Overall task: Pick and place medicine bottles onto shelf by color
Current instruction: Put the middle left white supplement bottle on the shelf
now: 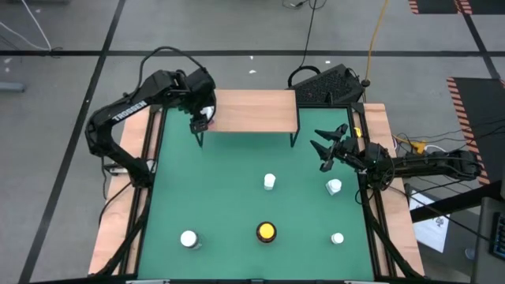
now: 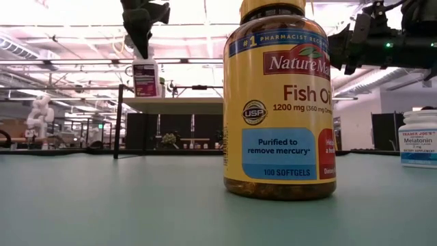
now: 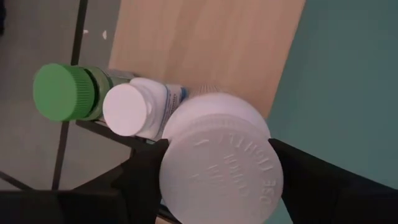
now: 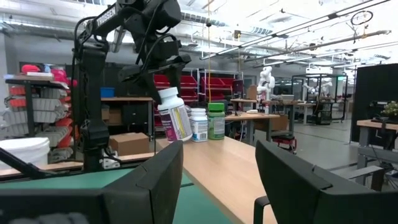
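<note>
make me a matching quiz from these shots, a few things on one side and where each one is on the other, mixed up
Things:
1. amber bottle
2. green-capped bottle
3. white bottle with magenta label
4. right gripper

Places:
A. hanging over the mat, holding nothing
B. between the left gripper's jaws at the shelf's left end
C. standing on the shelf
D. on the mat near the front edge

Pairs: 1-D, 2-C, 3-B, 4-A

Reading "Nature Ma…", "Fish Oi…", "#1 Pharmacist Reco…", "1200 mg", "USP", "Purified to remove mercury*" and "100 Softgels" on the amber bottle (image 2: pixel 280 102). To the right of that bottle, "Trader Joe's Melatonin" on a white bottle (image 2: pixel 418 139). "TROSSEN" along the left arm (image 1: pixel 126 106). Embossed lettering on the white cap (image 3: pixel 219 167), not legible.
</note>
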Controlling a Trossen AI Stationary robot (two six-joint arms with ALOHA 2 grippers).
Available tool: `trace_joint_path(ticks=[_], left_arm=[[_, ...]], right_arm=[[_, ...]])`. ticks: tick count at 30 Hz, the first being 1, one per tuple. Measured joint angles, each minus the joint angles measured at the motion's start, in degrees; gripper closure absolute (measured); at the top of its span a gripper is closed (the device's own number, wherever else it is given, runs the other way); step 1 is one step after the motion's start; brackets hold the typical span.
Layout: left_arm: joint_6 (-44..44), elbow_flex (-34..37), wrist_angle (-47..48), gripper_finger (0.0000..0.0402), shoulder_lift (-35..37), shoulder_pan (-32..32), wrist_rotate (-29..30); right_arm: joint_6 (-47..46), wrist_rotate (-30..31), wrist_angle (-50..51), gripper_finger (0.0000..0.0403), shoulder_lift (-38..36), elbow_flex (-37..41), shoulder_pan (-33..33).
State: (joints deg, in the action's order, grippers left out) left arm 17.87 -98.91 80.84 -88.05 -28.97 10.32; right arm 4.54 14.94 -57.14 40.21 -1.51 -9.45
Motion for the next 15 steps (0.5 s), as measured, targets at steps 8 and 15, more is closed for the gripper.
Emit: trace_joint_path(ticks=[8, 15], left_arm=[[-1.2, 0.1, 0.2, 0.0072, -0.1, -0.2, 0.3], [-1.5, 0.1, 0.1, 0.0046, -0.1, -0.3, 0.6]], right_arm=[[0.0, 0.0, 0.0, 0.0204, 0.0, 0.0, 0.0], [0.0, 0.0, 0.0, 0.0204, 0.0, 0.0, 0.0]])
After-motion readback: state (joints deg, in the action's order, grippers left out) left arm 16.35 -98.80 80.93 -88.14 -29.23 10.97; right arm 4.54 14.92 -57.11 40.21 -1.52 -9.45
